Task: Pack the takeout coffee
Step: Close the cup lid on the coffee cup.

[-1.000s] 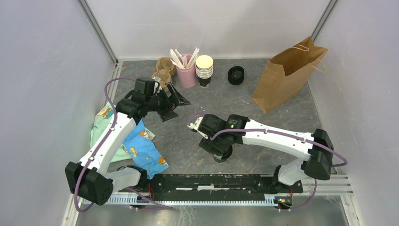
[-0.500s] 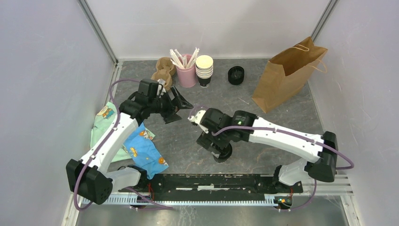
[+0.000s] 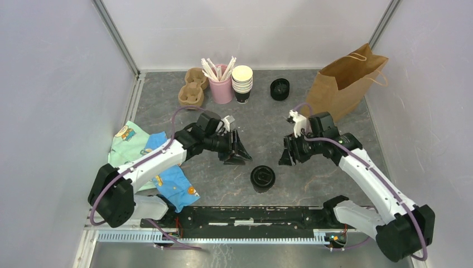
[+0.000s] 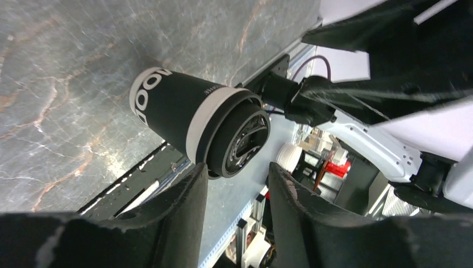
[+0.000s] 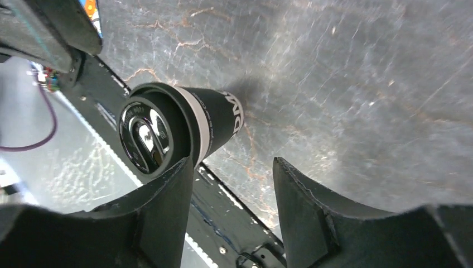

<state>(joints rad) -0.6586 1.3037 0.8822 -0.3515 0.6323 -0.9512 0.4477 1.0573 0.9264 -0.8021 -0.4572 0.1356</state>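
From above: small black paper cup with round black plastic lid [image 3: 262, 178], upright on the grey marbled counter [image 3: 262, 128], close to the near edge and between the two arms. Left jaws spread open, empty, up and to the left of the cup, clearly apart from it. Right jaws likewise spread and empty, up and to the right of the cup, also apart. Well behind, along the far wall: tall brown paper bag [image 3: 340, 86], stack of lidless cream-rimmed cups [image 3: 242, 84], low stack of black lids [image 3: 279, 89], pink cup of white sticks [image 3: 222, 85], brown cardboard cup carrier [image 3: 191, 92]. Patterned blue and green cloths [image 3: 167, 173] under the left arm.

From the left wrist: cup [image 4: 195, 123] ahead of the two black fingers [image 4: 173, 223], lid turned towards the lens, just beyond the open gap and leaning towards the finger at lower left. Nothing gripped.

From the right wrist: cup [image 5: 184, 125] past the fingertips [image 5: 159, 223], shiny lid facing the lens, off to the side of the wide gap rather than within it. Nothing held here either.
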